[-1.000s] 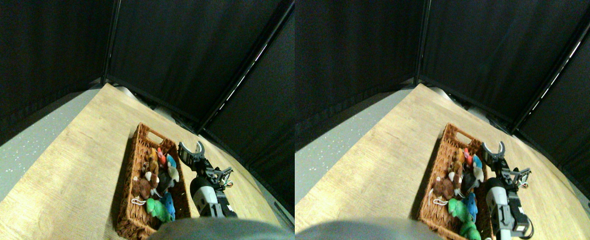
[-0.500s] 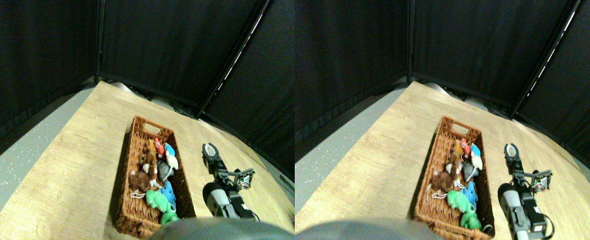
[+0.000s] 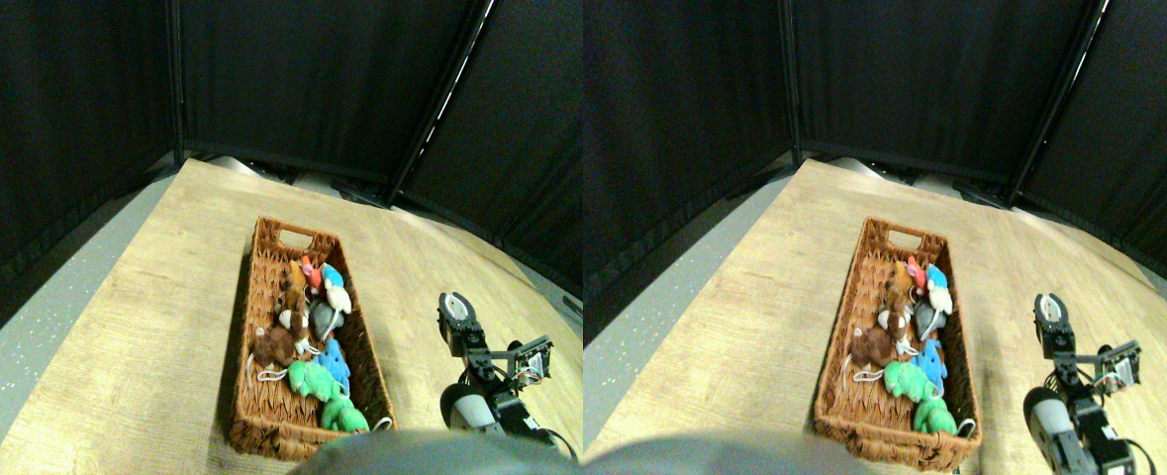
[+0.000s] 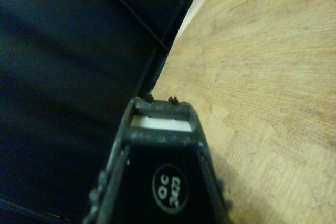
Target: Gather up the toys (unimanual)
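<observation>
Toys (image 3: 311, 332), about ten, fill one basket (image 3: 264, 421); right gripper (image 3: 454, 309) jaws' state unclear.

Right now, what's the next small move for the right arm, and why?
Probably draw the end effector in toward the robot and stop. Every one of the toys in view lies inside the basket, and none shows on the wooden table. The end effector sits right of the basket, apart from it, with nothing visibly in it.

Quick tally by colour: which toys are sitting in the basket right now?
green toys: 2
blue toys: 2
brown toys: 2
red toy: 1
grey toy: 1
pale toy: 1
Total: 9 clearly visible, all in the basket.
</observation>
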{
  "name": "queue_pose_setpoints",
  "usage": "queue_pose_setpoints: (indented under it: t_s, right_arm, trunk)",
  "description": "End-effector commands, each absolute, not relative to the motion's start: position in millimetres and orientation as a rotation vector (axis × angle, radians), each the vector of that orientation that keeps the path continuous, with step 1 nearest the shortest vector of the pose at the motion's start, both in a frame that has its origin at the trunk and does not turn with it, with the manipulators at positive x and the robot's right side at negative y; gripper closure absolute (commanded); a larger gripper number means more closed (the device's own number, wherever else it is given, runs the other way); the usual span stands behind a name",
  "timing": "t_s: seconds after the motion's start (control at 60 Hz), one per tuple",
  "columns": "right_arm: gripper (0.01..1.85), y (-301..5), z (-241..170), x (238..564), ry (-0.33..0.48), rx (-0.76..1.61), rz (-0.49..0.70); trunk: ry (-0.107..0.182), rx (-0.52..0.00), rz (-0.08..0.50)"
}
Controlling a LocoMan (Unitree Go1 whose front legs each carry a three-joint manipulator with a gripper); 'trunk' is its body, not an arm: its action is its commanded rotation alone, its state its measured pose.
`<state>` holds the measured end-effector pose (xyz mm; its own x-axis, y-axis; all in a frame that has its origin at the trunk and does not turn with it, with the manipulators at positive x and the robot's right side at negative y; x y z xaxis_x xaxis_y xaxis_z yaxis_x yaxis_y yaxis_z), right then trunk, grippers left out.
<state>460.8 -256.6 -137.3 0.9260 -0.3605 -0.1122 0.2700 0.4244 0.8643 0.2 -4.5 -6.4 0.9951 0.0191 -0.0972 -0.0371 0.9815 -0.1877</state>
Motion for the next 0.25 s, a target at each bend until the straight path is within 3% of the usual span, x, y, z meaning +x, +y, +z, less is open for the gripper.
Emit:
queue_pose_setpoints:
  t_s: [0.017,0.25]
  right_arm:
    - [1.8,-255.9,-128.0,459.5,-0.161,1.037,-0.342]
    - [1.8,-263.8,-126.5,451.6,-0.182,1.015,-0.358]
  trunk:
    - [0.082,-0.199,0.009]
    - [0.076,-0.185,-0.002]
